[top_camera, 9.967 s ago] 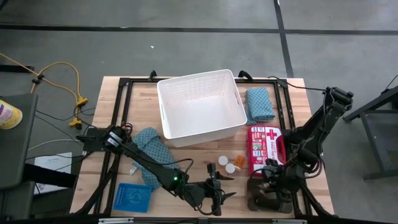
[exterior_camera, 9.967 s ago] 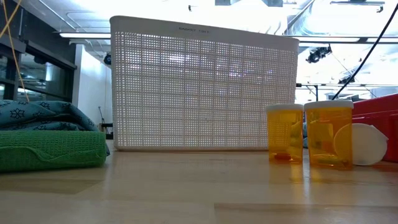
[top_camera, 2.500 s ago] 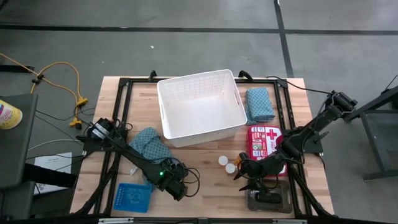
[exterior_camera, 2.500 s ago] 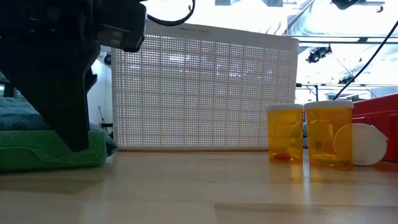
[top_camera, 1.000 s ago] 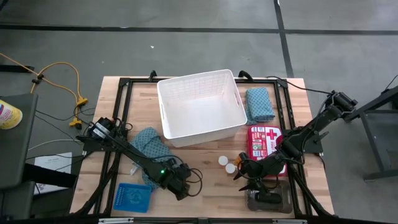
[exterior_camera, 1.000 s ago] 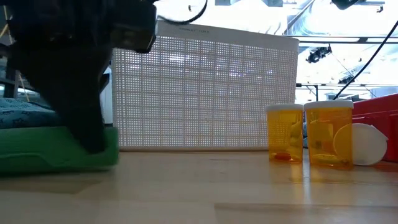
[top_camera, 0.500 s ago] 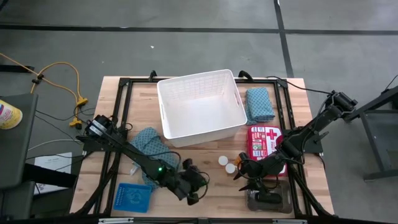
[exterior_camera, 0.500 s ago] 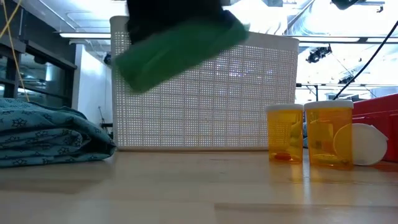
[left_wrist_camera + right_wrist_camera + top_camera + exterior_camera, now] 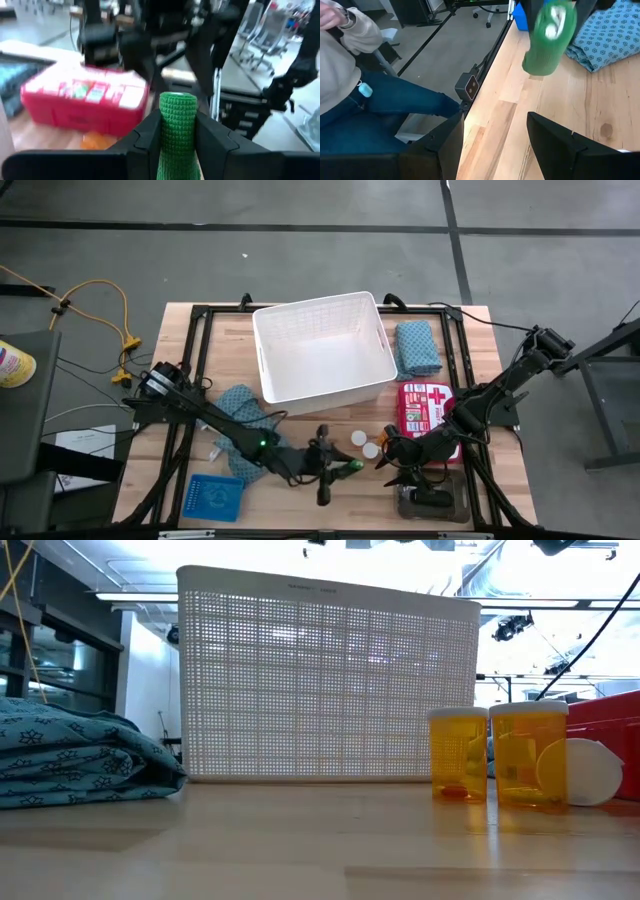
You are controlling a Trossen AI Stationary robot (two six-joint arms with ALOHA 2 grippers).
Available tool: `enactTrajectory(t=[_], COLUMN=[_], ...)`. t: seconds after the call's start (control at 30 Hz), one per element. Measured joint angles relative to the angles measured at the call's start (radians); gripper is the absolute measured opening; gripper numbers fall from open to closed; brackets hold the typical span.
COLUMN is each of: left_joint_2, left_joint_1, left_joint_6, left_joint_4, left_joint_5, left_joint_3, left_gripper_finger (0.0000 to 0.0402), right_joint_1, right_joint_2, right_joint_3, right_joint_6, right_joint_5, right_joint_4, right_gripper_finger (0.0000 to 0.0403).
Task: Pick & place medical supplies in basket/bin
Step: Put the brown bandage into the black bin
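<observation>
My left gripper [image 9: 338,466] hangs over the table's near middle, shut on a green knitted roll [image 9: 177,132], also seen as the green roll [image 9: 549,37] in the right wrist view. My right gripper [image 9: 392,463] waits open just to the right, with nothing between its fingers [image 9: 502,130]. The white lattice basket [image 9: 323,350] stands at the far middle. One teal cloth [image 9: 240,415] lies left of it and another teal cloth [image 9: 416,347] lies to its right. Two orange pill bottles [image 9: 458,755] and white caps [image 9: 358,438] stand near the red first-aid kit [image 9: 427,412]. My left gripper pinches the green roll's two long sides [image 9: 176,145] between its two fingers [image 9: 150,135]. The fingers come level from the table's left and lie along the roll. The roll's free end [image 9: 177,98] sticks out past the fingertips toward my right gripper, and the roll is lifted clear of the table.
A blue mesh tray [image 9: 215,497] lies at the near left and a grey tray [image 9: 432,502] at the near right. A person [image 9: 350,75] sits beyond the table's near edge. Bare wood shows between the basket and the near edge.
My left gripper has risen with the green roll from beside the left teal cloth and swung toward the table's right, tipping from pointing down to level. The roll has left the table and has gone out of the low view.
</observation>
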Motion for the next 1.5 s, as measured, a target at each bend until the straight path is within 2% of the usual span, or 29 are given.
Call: enactTrajectory(t=[0.3,0.97,1.17,1.5], left_joint_2=[0.000,0.000,0.000,0.000], left_joint_1=[0.005,0.007,0.007,0.007], left_joint_6=[0.121,0.133,0.150,0.150], left_joint_4=[0.128,0.132,0.135,0.135], left_joint_5=[0.001,0.002,0.002,0.003], left_joint_3=[0.000,0.000,0.000,0.000], left_gripper_finger=[0.0094,0.0094,0.0094,0.0094], right_joint_1=[0.000,0.000,0.000,0.000], right_joint_2=[0.000,0.000,0.000,0.000], right_joint_3=[0.000,0.000,0.000,0.000], right_joint_6=[0.000,-0.020,0.041,0.042], right_joint_5=[0.000,0.015,0.027,0.028], right_joint_4=[0.000,0.000,0.000,0.000], right_gripper_finger=[0.0206,0.0206,0.0206,0.0206])
